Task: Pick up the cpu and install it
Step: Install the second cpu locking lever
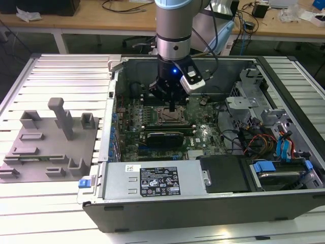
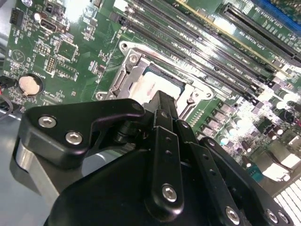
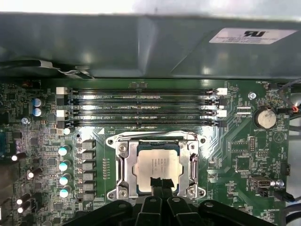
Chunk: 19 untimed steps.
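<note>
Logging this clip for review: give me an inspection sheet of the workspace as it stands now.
Surface: ribbed metal table carrying an open computer case.
Job's things: cpu lying in the motherboard socket.
Clutter: grey fixture blocks at the exterior view's left.
Grippers: gripper over the cpu's edge, fingers closed together.
Cables: coloured wire bundle inside the case.
Surroundings: wooden benches behind.

The arm (image 1: 173, 30) hangs vertically, wrist pointing straight down, its end effector (image 1: 173, 108) with fingertips (image 3: 160, 182) pressed together.
</note>
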Tool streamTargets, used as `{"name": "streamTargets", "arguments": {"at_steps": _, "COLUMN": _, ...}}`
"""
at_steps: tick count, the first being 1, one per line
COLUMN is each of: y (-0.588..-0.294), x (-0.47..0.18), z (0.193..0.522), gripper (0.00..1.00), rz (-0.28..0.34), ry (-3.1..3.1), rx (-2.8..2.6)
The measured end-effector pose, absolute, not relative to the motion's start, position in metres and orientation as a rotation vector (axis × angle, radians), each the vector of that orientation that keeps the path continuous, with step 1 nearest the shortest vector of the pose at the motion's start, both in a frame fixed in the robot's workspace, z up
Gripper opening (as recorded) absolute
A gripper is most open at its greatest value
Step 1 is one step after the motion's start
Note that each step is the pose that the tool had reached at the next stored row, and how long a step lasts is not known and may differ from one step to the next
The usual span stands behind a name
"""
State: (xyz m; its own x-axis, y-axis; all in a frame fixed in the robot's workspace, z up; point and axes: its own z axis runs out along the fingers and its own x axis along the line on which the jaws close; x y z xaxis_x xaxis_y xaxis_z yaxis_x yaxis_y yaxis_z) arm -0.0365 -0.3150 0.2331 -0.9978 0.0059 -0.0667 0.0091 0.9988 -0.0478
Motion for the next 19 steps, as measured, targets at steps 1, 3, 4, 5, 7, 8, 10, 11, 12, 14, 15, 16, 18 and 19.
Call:
{"name": "streamTargets", "arguments": {"at_steps": 1, "y": -0.315, "x": -0.036, "z": 0.235, "gripper": 0.11, "rz": -0.074, "ry": 3.074, "rx": 0.011}}
{"name": "streamTargets", "arguments": {"at_steps": 3, "y": -0.315, "x": -0.036, "z": 0.239, "gripper": 0.11, "rz": -0.074, "ry": 3.074, "rx": 0.012}}
{"name": "streamTargets", "arguments": {"at_steps": 4, "y": -0.315, "x": -0.036, "z": 0.239, "gripper": 0.11, "rz": -0.074, "ry": 3.074, "rx": 0.012}}
{"name": "streamTargets", "arguments": {"at_steps": 5, "y": -0.315, "x": -0.036, "z": 0.239, "gripper": 0.11, "rz": -0.074, "ry": 3.074, "rx": 0.012}}
{"name": "streamTargets", "arguments": {"at_steps": 7, "y": -0.315, "x": -0.036, "z": 0.239, "gripper": 0.11, "rz": -0.074, "ry": 3.074, "rx": 0.011}}
{"name": "streamTargets", "arguments": {"at_steps": 8, "y": -0.315, "x": -0.036, "z": 0.24, "gripper": 0.11, "rz": -0.074, "ry": 3.074, "rx": 0.011}}
{"name": "streamTargets", "arguments": {"at_steps": 10, "y": -0.316, "x": -0.036, "z": 0.24, "gripper": 0.11, "rz": -0.074, "ry": 3.074, "rx": 0.011}}
{"name": "streamTargets", "arguments": {"at_steps": 11, "y": -0.318, "x": -0.036, "z": 0.24, "gripper": 0.11, "rz": -0.074, "ry": 3.074, "rx": 0.011}}
{"name": "streamTargets", "arguments": {"at_steps": 12, "y": -0.32, "x": -0.036, "z": 0.24, "gripper": 0.11, "rz": -0.074, "ry": 3.074, "rx": 0.011}}
{"name": "streamTargets", "arguments": {"at_steps": 14, "y": -0.325, "x": -0.036, "z": 0.24, "gripper": 0.11, "rz": -0.074, "ry": 3.074, "rx": 0.012}}
{"name": "streamTargets", "arguments": {"at_steps": 15, "y": -0.328, "x": -0.036, "z": 0.24, "gripper": 0.11, "rz": -0.074, "ry": 3.074, "rx": 0.011}}
{"name": "streamTargets", "arguments": {"at_steps": 16, "y": -0.331, "x": -0.036, "z": 0.24, "gripper": 0.11, "rz": -0.074, "ry": 3.074, "rx": 0.011}}
{"name": "streamTargets", "arguments": {"at_steps": 18, "y": -0.337, "x": -0.036, "z": 0.24, "gripper": 0.11, "rz": -0.074, "ry": 3.074, "rx": 0.011}}
{"name": "streamTargets", "arguments": {"at_steps": 19, "y": -0.342, "x": -0.037, "z": 0.24, "gripper": 0.11, "rz": -0.073, "ry": 3.074, "rx": 0.012}}
